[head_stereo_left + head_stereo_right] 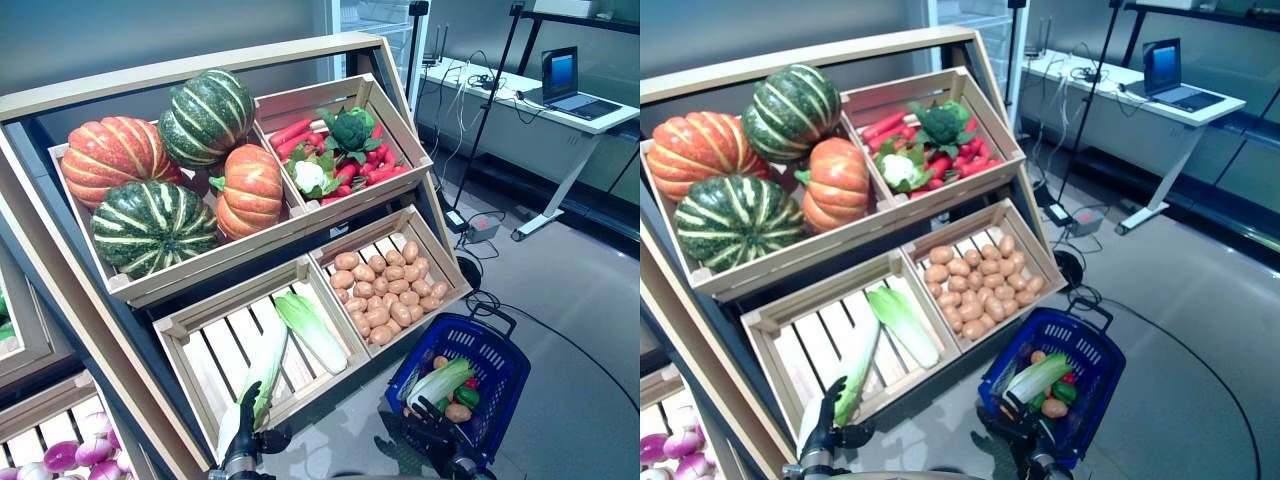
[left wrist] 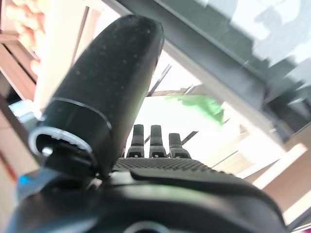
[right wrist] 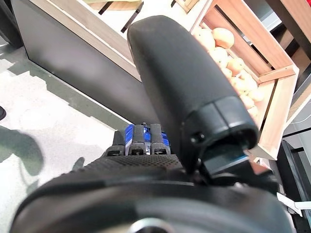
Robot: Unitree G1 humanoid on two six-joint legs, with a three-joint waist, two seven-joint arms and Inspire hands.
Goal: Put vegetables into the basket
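My left hand (image 1: 244, 432) is open over the front edge of the stand's lower left crate (image 1: 190, 345). Its straight fingers reach up against the lower end of a long pale-green cabbage (image 1: 262, 375) that lies in that crate. In the left wrist view a green leaf (image 2: 199, 104) shows past the fingers (image 2: 154, 141). The blue basket (image 1: 505, 395) stands on the floor right of the stand. It holds a pale-green cabbage (image 1: 440, 380), a potato (image 1: 458, 412) and small red and green vegetables. My right hand (image 1: 432, 432) is open beside the basket's near rim.
The wooden stand (image 1: 330, 50) slopes up at the left, with full crates. A second cabbage (image 1: 312, 330) lies in the lower left crate. A white desk (image 1: 560, 115) with a laptop stands at the back right. A power strip (image 1: 482, 228) and cables lie on the floor.
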